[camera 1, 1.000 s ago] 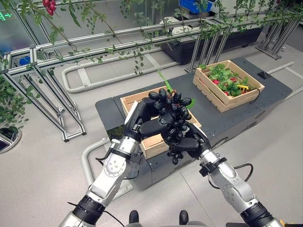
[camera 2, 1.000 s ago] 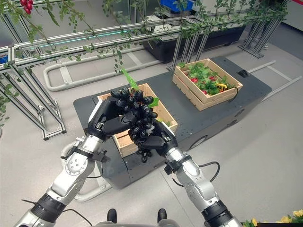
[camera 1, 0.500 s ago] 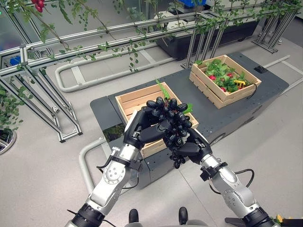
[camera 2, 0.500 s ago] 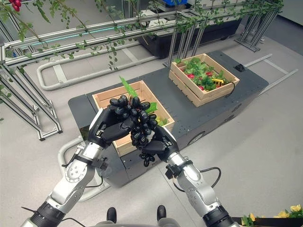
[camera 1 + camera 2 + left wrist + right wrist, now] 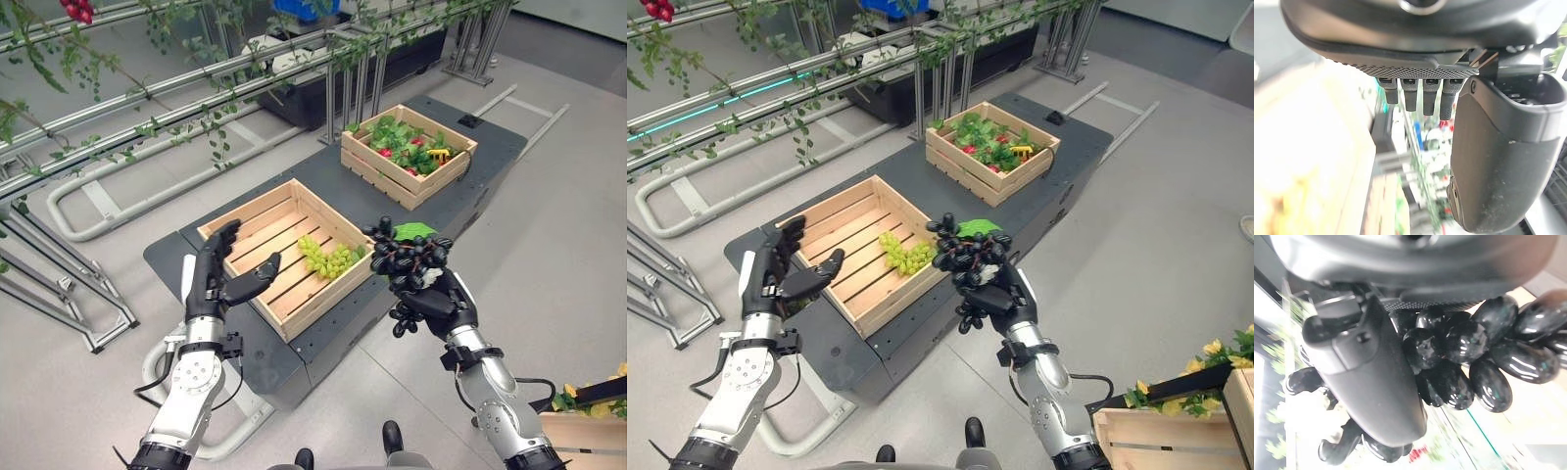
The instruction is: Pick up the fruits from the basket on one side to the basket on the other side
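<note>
- The right hand (image 5: 436,294) has its fingers wrapped round a bunch of dark grapes (image 5: 407,257), a green leaf riding on top. In the right wrist view the thumb sits across the shiny berries, so the grip looks firm.
- That bunch hangs in the air just off the right corner of the near crate (image 5: 284,250), over the edge of the dark platform (image 5: 245,343) and not above the slats.
- A few berries dangle below the hand, so the long axis of the bunch runs more or less up and down, stem end at the top.
- The left hand (image 5: 217,279) stands over the near crate's left rim, fingers straight and spread, holding nothing; its own wrist view shows them extended.
- A bunch of green grapes (image 5: 328,258) lies inside the near crate, close to its right wall.
- The far crate (image 5: 407,157), full of leafy greens and some red fruit, sits farther back and to the right on the same platform, well apart from the near one.
- I would judge the dark bunch is bound for the crate beside the yellow flowers, which lies out to the right of the right hand, the nearer of the two hands; I cannot be sure of that direction from here.
</note>
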`<state>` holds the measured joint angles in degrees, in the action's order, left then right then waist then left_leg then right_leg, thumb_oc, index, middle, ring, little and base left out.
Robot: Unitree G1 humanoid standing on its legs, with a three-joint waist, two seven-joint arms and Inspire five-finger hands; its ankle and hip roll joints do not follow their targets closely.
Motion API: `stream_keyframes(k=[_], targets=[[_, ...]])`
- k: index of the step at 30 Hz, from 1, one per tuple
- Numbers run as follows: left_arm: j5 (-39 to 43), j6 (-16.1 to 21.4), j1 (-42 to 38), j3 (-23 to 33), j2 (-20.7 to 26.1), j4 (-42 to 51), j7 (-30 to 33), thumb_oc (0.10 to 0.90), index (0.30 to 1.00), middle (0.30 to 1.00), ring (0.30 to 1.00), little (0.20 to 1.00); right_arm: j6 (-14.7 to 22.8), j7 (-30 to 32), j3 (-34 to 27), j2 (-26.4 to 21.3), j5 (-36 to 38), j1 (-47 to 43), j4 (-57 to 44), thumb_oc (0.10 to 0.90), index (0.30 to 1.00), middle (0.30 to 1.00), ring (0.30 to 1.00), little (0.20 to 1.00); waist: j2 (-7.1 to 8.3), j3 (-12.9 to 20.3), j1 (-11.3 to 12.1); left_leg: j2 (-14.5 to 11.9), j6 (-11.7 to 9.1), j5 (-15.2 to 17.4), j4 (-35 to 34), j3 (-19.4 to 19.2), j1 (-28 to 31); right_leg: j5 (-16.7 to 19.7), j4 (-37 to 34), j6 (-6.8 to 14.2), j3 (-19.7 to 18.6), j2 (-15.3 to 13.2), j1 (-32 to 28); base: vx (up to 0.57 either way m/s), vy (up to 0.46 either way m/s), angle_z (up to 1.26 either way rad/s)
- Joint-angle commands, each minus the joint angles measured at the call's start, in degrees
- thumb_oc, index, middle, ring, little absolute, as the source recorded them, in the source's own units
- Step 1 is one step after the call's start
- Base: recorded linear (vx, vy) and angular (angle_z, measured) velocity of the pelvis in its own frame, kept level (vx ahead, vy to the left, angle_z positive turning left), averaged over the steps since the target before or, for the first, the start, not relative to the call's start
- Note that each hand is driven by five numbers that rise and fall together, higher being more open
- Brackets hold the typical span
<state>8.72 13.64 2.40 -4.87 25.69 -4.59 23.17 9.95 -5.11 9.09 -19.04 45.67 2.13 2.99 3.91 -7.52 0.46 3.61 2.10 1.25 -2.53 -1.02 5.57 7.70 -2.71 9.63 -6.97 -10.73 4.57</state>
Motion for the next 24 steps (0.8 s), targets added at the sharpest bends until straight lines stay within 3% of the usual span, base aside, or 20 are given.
stream_keyframes(k=[1,2,5,10,13,16,19,24], targets=[[-4.88,1.07,-6.39,3.58,2.16,5.16,5.22,0.8,0.9,0.9,0.9,0.9,9.81,-1.03,-2.88,1.36,4.09,-9.3,-7.26,0.4,0.3,0.3,0.3,0.3,-3.08,0.1,0.46,0.43,0.18,2.36,1.44,0.63,-2.54,5.87,0.69,0.44,6.65,-1.44,2.5,-0.11,0.113,-0.49],[-5.25,0.67,-6.45,3.82,2.18,5.14,6.07,0.8,0.9,0.9,0.9,0.9,9.73,-1.03,-2.67,1.46,4.08,-9.64,-7.54,0.4,0.3,0.3,0.3,0.3,-3.21,0.09,0.65,0.36,0.28,2.23,1.25,0.21,-2.57,5.33,1.75,0.32,7.6,-1.3,2.54,-0.14,0.109,-0.7],[-3.64,-0.9,-7.49,3.17,1.73,5.5,6.24,0.8,0.9,0.9,0.9,0.9,10.05,0.0,0.3,1.69,2.67,-11.76,-9.18,0.4,0.3,0.3,0.3,0.3,-4.61,0.4,1.85,-0.85,1.3,-0.23,-0.71,-3.66,-3.52,-1.0,13.96,-1.13,13.9,0.79,2.26,-0.18,0.09,-0.97],[-3.09,0.12,-8.43,1.85,1.86,6.41,3.6,0.8,0.9,0.9,0.9,0.9,11.69,-1.13,2.27,0.96,3.52,-13.18,-8.63,0.4,0.3,0.3,0.3,0.3,-3.68,0.95,3.87,-1.28,1.78,-0.89,-0.54,-6.68,-5.44,-6.52,20.19,-1.59,18.47,0.58,-1.47,-0.08,-0.037,-0.48],[-3.83,-3.28,-8.54,1.5,1.91,6.69,5.27,0.8,0.9,0.9,0.9,0.9,11.74,-1.96,3.52,1.17,2.92,-13.78,-8.64,0.4,0.3,0.3,0.3,0.3,-2.26,1.91,5.71,-1.65,1.01,-1.43,-0.13,-8.48,-7.49,-9.12,16.1,-1.84,22.26,-0.01,-7.42,-0.05,-0.166,-0.54],[-3.23,-2.66,-8.4,1.35,1.81,4.6,7.24,0.8,0.9,0.9,0.9,0.9,10.27,-1.7,5.2,1.78,2.01,-15.64,-9.75,0.4,0.3,0.3,0.3,0.3,-1.51,3.21,7.11,-2.71,-1.01,-2.87,-1.42,-11.08,-7.59,-9.04,4.16,-1.73,26.52,-0.03,-12.44,-0.09,-0.306,-0.83],[0.12,-1.2,-8.94,0.64,0.75,4.03,5.05,0.8,0.9,0.9,0.9,0.9,10.53,0.39,5.32,1.58,0.2,-16.11,-10.14,0.4,0.3,0.3,0.3,0.3,-1.34,3.39,6.06,-4.15,-2.46,-3.85,-1.16,-11.05,-8.3,-6.68,-0.91,-1.65,23.62,1.92,-11.35,-0.08,-0.306,-0.67],[2.75,1.9,-8.91,-0.28,-0.56,4.92,3.22,0.8,0.9,0.9,0.9,0.9,10.07,-1.21,3.98,0.37,-0.23,-13.7,-10.75,0.4,0.3,0.3,0.3,0.3,-1.15,3.57,3.71,-5.75,-3.37,-4.57,-1.5,-11.28,-8.03,-5.69,-2.29,-3.17,21.54,4.11,-9.48,-0.07,-0.263,-0.44]])
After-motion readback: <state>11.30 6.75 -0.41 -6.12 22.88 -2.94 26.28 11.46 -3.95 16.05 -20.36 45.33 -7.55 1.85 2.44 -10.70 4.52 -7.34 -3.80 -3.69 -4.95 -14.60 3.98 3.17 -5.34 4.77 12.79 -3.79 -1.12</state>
